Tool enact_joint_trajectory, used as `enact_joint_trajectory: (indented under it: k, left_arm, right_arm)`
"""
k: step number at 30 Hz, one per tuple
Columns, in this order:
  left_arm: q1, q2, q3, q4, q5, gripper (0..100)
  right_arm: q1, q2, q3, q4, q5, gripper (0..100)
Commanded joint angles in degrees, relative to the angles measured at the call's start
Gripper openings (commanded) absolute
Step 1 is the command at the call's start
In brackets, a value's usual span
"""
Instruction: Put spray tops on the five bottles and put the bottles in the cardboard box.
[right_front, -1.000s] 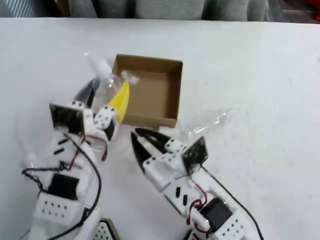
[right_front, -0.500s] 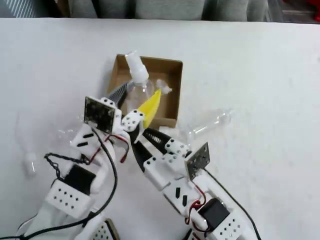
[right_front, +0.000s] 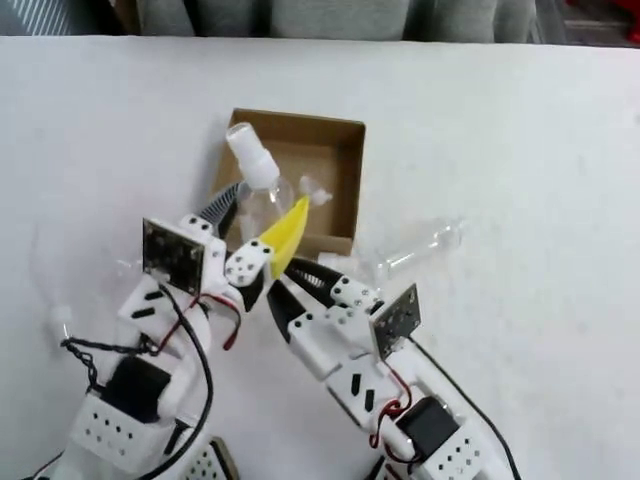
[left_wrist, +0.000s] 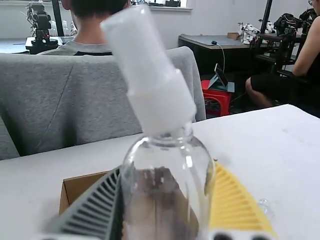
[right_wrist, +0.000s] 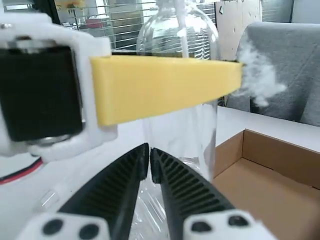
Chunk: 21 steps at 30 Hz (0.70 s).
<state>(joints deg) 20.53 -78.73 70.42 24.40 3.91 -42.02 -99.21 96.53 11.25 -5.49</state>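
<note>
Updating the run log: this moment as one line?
left gripper: shut on capped bottle above cardboard box edge | right gripper: shut | second bottle: lying beside box

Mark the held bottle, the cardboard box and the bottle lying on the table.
held bottle (left_wrist: 167, 190), left wrist view, on its clear body.
cardboard box (right_front: 322, 160), high view, on its bare floor.
lying bottle (right_front: 415, 250), high view, on its clear body.

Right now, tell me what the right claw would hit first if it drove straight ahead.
Probably the clear bottle held in the left claw, just under its yellow finger. The shut right claw points straight at it; depth is unclear, so the finger might touch first.
</note>
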Motion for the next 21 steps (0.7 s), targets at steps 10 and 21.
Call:
enact_joint_trajectory:
  k: [10,21]
  left_arm:
    - [3.7,-7.3,-3.7,8.2,-0.3,2]
    - [3.3,-7.9,2.2,0.5,-0.4,2]
  right_arm:
    - [5.2,0.6,0.5,-1.3,-0.4,1.5]
    - [5.1,0.6,0.5,-0.9,-0.4,1.5]
